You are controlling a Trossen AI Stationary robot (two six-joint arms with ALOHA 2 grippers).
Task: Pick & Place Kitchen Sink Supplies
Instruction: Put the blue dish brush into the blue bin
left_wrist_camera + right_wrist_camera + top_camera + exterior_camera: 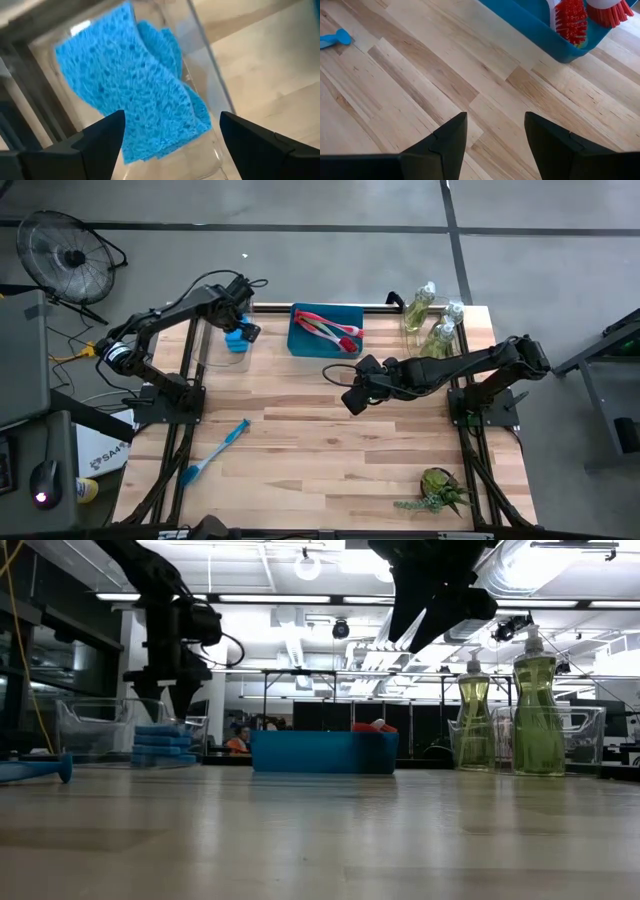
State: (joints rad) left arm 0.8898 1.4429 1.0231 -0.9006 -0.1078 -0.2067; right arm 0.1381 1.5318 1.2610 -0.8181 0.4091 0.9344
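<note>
While left gripper (170,135) hangs jaws wide, empty, over sponges (236,339) stacked in clear bin (90,730) far left, lifting carelessly may snag top sponge. Right gripper (352,395) mid-table, half open, holds nothing.

black jointed arms (170,315), matte wedge-shaped fingers (440,145)

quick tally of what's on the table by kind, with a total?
Blue sponges, stacked in a clear bin: 3 showing in the low view
Dish brushes: 3, that is 2 red in the blue tray and 1 blue on the table
Soap bottles: 3
Green plant: 1
Total: 10
</note>
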